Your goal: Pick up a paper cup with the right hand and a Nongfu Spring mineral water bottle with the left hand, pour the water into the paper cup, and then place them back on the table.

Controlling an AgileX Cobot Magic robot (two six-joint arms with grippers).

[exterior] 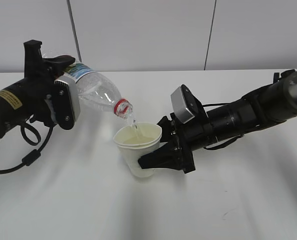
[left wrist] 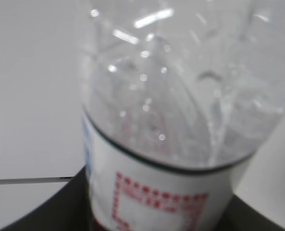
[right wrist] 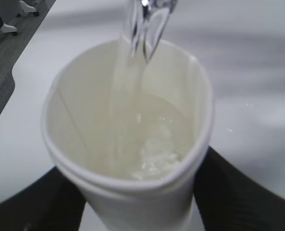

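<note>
Exterior view: the left end effector [exterior: 63, 102] grips the Nongfu Spring mineral water bottle [exterior: 95, 90], tilted neck-down — water streams into the paper cup [exterior: 138, 147]. The right end effector [exterior: 161, 155], arm stretched low over the desk [exterior: 238, 200], clamps the cup — squeezed oval.

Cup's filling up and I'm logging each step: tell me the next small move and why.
Probably hold the tilt briefly, then begin rotating the bottle upright with the left hand. Water is streaming into the paper cup, gripped by the right hand, and water has already risen well up inside the cup.
</note>
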